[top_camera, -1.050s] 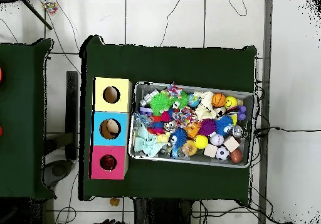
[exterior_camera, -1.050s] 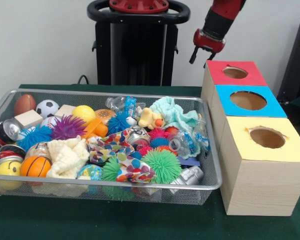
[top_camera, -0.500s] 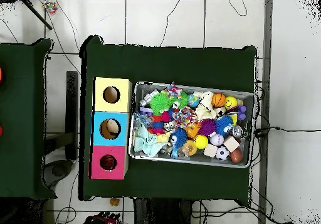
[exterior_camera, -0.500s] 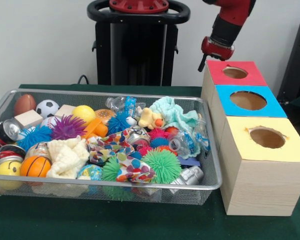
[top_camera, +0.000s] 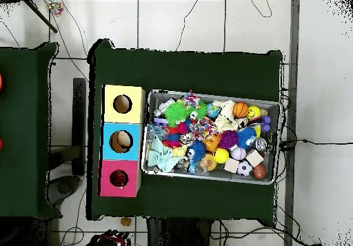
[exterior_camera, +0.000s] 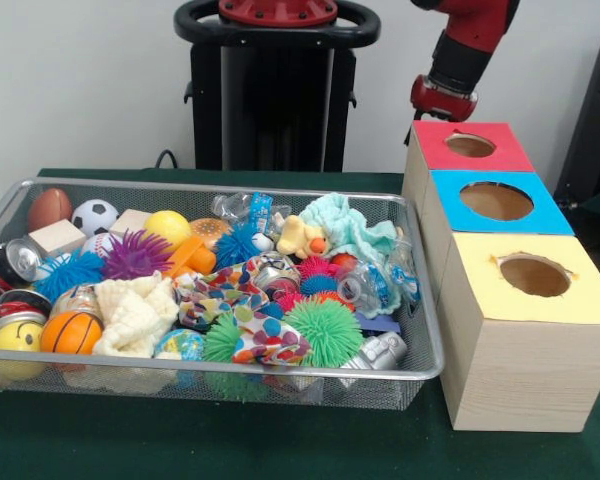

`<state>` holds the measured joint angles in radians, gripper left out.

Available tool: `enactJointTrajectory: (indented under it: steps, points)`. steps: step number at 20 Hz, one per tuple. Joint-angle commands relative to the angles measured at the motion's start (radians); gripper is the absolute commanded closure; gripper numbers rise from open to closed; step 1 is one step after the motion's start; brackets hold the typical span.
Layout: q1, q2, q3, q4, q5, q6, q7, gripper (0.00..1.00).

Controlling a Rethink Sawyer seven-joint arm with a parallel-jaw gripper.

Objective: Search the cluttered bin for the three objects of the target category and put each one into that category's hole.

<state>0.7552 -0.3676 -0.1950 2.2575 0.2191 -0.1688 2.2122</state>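
My gripper (exterior_camera: pixel 438 104) hangs behind the red-topped wooden box (exterior_camera: pixel 467 152) — only one finger showing, so whether it's spread I cannot tell — while the silver wire-mesh bin (exterior_camera: pixel 421 335) looks full, so I judge sorting barely begun.

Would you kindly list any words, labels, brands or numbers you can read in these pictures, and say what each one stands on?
No text can be read in either view.
Bottle: its blue label shows, print too blurred to read.
Can: no legible marking.
Red box, blue box and yellow box: plain coloured tops, no lettering.
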Motion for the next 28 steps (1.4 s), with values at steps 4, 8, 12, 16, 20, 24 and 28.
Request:
enactJointTrajectory:
  steps: [4, 8, 12, 16, 20, 24, 28]
  points:
    - [-0.021, -0.013, 0.037, -0.190, 0.052, 0.130, 0.088, 0.00]
    - [-0.049, -0.009, 0.050, -0.222, 0.028, 0.132, 0.068, 0.00]
    - [-0.055, -0.002, 0.052, -0.238, 0.025, 0.140, 0.066, 0.00]
    - [-0.054, 0.009, 0.041, -0.256, 0.022, 0.150, 0.059, 0.00]
    - [-0.060, 0.010, 0.032, -0.274, 0.015, 0.170, 0.050, 0.00]
    - [-0.071, -0.001, 0.042, -0.271, 0.000, 0.172, 0.049, 0.00]
    - [-0.092, 0.000, 0.052, -0.281, -0.016, 0.168, 0.047, 0.00]
